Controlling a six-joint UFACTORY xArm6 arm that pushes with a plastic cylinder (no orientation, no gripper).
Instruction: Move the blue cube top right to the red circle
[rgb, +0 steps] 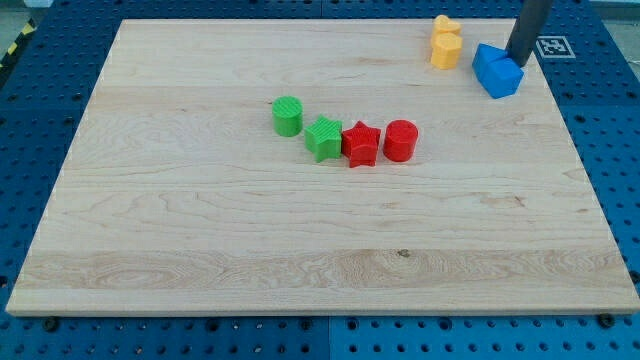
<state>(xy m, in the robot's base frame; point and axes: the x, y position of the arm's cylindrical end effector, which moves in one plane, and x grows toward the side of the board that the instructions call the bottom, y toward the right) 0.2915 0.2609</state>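
The blue cube (503, 77) sits near the view's top right corner of the wooden board, joined to another blue block (486, 59) at its upper left. My tip (518, 58) rests low beside the blue cube, touching its upper right side. The red circle (400, 140), a short red cylinder, stands near the board's middle, well to the lower left of the blue cube.
A red star (361, 144), a green star (323, 138) and a green cylinder (287, 116) line up left of the red circle. Two yellow blocks (446, 42) stand left of the blue blocks. The board's top edge (300, 20) lies close to the blue cube.
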